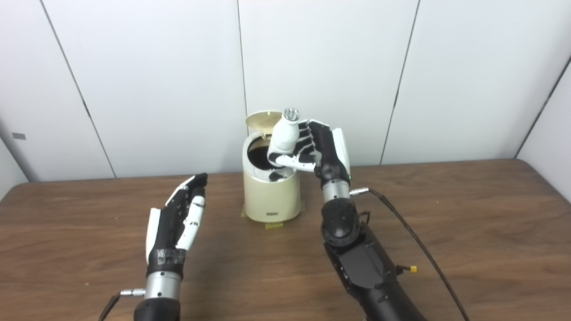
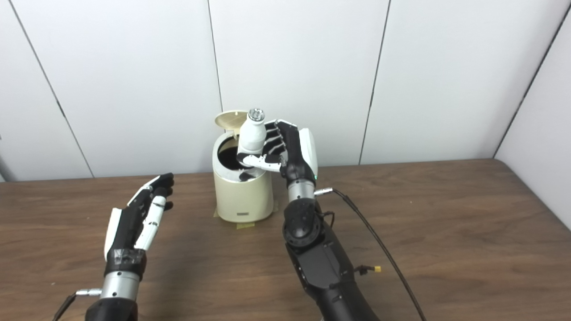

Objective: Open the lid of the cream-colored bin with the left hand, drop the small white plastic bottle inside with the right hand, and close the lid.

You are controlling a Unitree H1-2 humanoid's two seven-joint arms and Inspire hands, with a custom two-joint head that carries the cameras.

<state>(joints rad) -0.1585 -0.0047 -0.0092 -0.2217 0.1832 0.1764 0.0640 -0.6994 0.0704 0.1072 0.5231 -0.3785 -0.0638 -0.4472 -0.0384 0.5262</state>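
The cream-colored bin [image 1: 271, 196] stands at the back middle of the table, taped down at its base. Its round lid [image 1: 262, 121] is flipped up at the back and the dark opening [image 1: 258, 157] shows. My right hand [image 1: 314, 149] is shut on the small white plastic bottle [image 1: 284, 133] with a silver cap and holds it tilted just above the bin's right rim. My left hand [image 1: 180, 217] is open and empty, palm turned inward, above the table to the left of the bin and apart from it.
The brown wooden table [image 1: 468, 232] stretches wide to the right. A black cable [image 1: 415, 240] runs from my right wrist across the table toward the front. White wall panels [image 1: 156, 80] stand close behind the bin.
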